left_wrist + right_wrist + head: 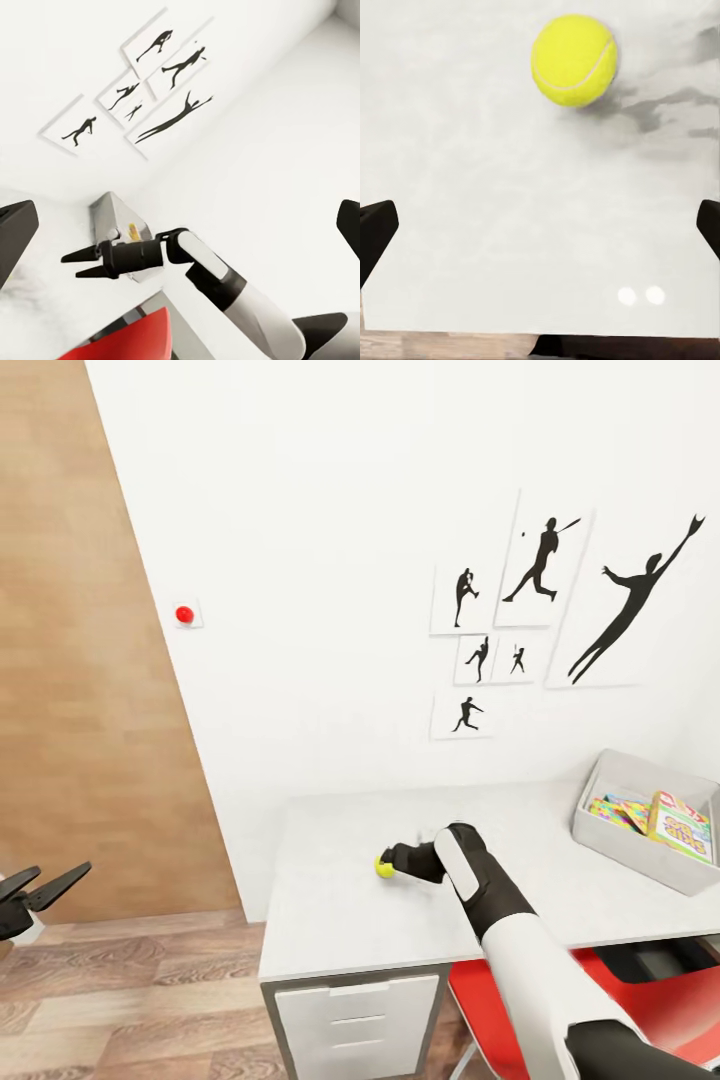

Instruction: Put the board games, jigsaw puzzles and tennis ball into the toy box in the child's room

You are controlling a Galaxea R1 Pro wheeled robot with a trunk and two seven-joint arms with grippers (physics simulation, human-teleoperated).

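Child's room: toy box (640,830), baseball wall prints (545,610)

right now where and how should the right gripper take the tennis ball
Grip the tennis ball across its middle, one finger on each side. It is round and lies free on the bare table, so no side is blocked. The right gripper sits just short of it, jaws wide: come down over it and close.

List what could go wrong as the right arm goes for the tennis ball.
1. The tennis ball lies loose on the table, ahead of the open right gripper; a nudge from one of the fingers could roll it off.
2. It sits toward the table's end away from the toy box, so a dropped ball during the carry may bounce to the floor.
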